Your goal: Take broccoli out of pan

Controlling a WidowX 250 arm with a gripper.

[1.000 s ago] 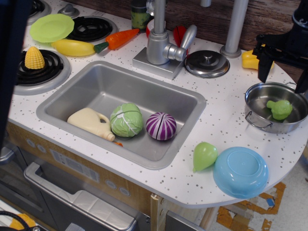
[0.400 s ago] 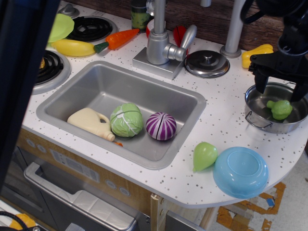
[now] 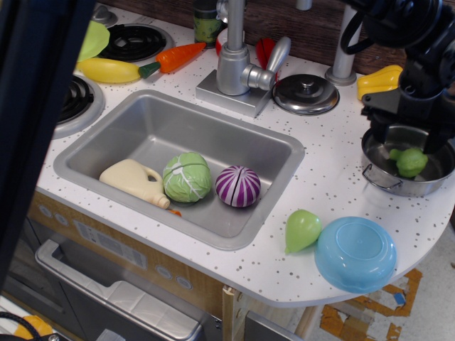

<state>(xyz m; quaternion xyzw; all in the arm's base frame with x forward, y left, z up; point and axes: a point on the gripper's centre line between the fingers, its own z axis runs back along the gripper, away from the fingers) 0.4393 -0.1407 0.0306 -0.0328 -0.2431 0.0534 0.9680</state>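
While the gripper (image 3: 405, 142) seemingly straddles broccoli (image 3: 410, 161), spread, pan (image 3: 380, 176) sits on speckled counter (image 3: 323, 185).

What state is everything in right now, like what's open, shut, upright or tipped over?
gripper: open, fingers down astride the broccoli
broccoli: inside the pan, not lifted
pan: upright on the counter, lid off
lid: flat on the counter, knob up
blue bowl: upside down
jug: on its side in the sink
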